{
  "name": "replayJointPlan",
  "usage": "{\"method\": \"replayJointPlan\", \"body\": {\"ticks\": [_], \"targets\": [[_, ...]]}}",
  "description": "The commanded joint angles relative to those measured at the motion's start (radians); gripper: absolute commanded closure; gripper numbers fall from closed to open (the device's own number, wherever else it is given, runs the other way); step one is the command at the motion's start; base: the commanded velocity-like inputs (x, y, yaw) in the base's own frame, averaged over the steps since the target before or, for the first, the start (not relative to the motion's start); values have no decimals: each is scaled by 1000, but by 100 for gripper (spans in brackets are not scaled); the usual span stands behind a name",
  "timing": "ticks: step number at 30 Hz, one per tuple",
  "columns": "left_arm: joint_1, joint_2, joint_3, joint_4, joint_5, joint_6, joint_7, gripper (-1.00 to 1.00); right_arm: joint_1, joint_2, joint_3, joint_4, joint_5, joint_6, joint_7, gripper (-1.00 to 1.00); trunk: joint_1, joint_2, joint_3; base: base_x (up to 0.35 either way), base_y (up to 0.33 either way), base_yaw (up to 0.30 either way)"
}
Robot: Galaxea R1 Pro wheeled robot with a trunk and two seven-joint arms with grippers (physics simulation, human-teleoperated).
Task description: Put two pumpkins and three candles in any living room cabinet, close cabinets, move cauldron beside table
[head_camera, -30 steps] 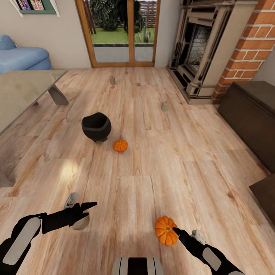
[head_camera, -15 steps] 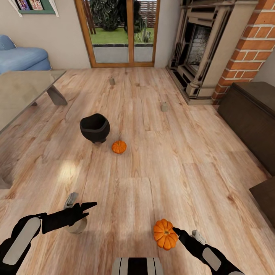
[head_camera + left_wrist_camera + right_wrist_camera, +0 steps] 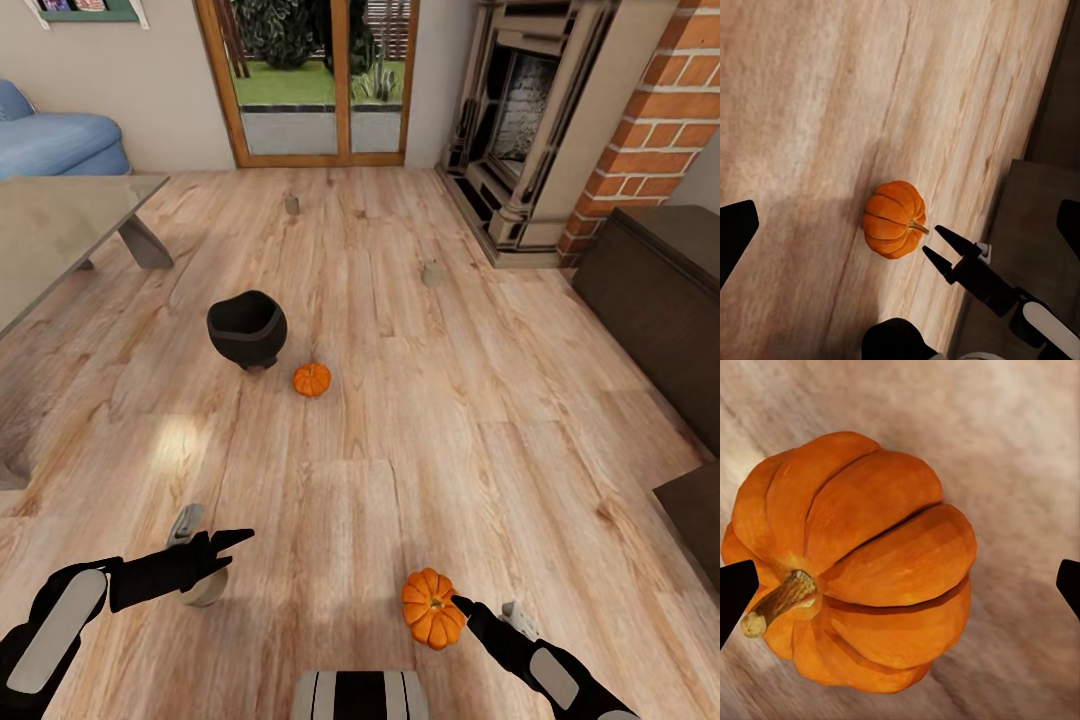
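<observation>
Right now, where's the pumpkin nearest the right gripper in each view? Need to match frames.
Head view: near pumpkin low and right of centre, on the floor just ahead of the right gripper.
Left wrist view: near pumpkin at centre, right gripper beside its stem side.
Right wrist view: near pumpkin large, between the open fingers.
Shared landmark: the pale wood floor under it.

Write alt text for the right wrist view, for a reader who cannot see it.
A bright orange ribbed pumpkin with a short brown stem lies on a pale wooden floor, seen close from above. The dark tips of the open right claw show at both side edges, the left one overlapping its edge.
</observation>
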Motion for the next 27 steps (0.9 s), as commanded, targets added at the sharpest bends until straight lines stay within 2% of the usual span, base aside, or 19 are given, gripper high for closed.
{"method": "replayJointPlan", "body": {"ticks": [1,3,7,14,17,21,27], "targets": [[0,0,2,0,-7,4,-8,-100,0,0,-5,-1,-5,8,3,-100,0,0,-1,0,0,0],[0,0,2,0,-8,4,-8,-100,0,0,-5,-1,-5,8,3,-100,0,0,-1,0,0,0],[0,0,2,0,-7,4,-8,-100,0,0,-5,-1,-5,9,3,-100,2,-1,-16,0,0,0],[0,0,2,0,-7,4,-8,-100,-1,4,-5,-2,-5,9,3,-100,2,-1,-16,0,0,0],[0,0,2,0,-7,4,-8,-100,-1,4,-4,-2,-5,9,3,-100,3,-2,-28,0,0,0],[0,0,2,0,-7,4,-8,-100,-1,5,26,-2,-6,7,3,-100,4,-2,-35,0,0,0],[0,0,2,0,-7,4,-8,-100,-1,5,37,-2,-6,4,6,-100,4,-2,-35,0,0,0]]}}
